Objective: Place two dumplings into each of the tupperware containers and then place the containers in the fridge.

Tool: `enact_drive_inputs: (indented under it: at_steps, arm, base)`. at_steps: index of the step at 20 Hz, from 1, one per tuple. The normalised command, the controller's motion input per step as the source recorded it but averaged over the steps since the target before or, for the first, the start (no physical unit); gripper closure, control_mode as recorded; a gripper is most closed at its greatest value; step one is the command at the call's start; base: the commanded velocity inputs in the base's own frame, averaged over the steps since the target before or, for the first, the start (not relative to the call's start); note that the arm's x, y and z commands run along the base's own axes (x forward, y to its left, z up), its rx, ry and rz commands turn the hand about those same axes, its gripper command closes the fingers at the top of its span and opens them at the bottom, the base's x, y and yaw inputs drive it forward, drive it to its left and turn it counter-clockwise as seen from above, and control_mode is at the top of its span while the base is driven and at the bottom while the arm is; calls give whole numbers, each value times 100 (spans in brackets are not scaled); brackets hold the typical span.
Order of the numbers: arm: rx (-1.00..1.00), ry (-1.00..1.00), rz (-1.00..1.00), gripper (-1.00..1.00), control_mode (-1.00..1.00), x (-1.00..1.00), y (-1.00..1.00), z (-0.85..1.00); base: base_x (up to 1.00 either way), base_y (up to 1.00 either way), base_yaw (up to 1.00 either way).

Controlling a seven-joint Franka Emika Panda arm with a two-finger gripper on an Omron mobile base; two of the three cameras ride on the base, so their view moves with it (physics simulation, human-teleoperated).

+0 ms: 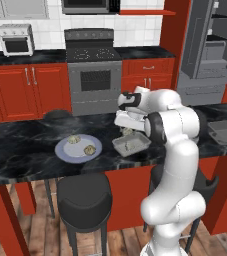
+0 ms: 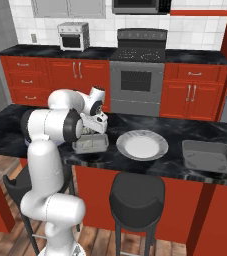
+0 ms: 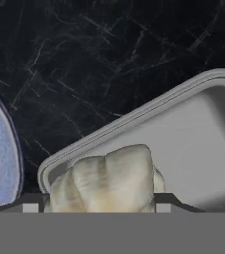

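Observation:
My gripper (image 1: 127, 131) hangs just above the near tupperware container (image 1: 135, 146) on the dark counter, shut on a pale crimped dumpling (image 3: 106, 178). In the hand view the dark fingertips (image 3: 32, 204) flank that dumpling over a corner of the grey tray (image 3: 193, 134). Something small and pale lies in the tray (image 1: 126, 146) under the hand. Two more dumplings (image 1: 74, 139) (image 1: 89, 149) rest on the round grey-blue plate (image 1: 65, 152) to the tray's left. The second container (image 1: 225, 132) (image 2: 208, 156) sits further along the counter. The fridge (image 1: 205, 50) stands open at the back right.
Black stools (image 1: 84, 197) (image 2: 136, 192) stand under the counter's near edge (image 1: 45, 175). A grey stove (image 1: 94, 75) and a toaster oven (image 1: 16, 40) line the back wall with red cabinets. The plate's rim (image 3: 2, 158) lies close to the tray's corner.

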Motion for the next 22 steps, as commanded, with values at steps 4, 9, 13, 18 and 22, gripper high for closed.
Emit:
enact_drive_inputs:
  at_steps: [4,9,13,18,22]
  arm:
    - [-1,0,0,100,-100,10,-50,-11]
    - [0,2,-1,100,-100,-1,-12,-26]
    - [-1,6,-1,100,-100,0,0,-8]
    - [-3,9,-3,100,-100,-9,0,-8]
    - [0,5,0,100,-100,-11,-19,-14]
  base:
    - [0,0,0]
    - [0,0,0]
    - [0,0,0]
    - [0,0,0]
    - [0,0,0]
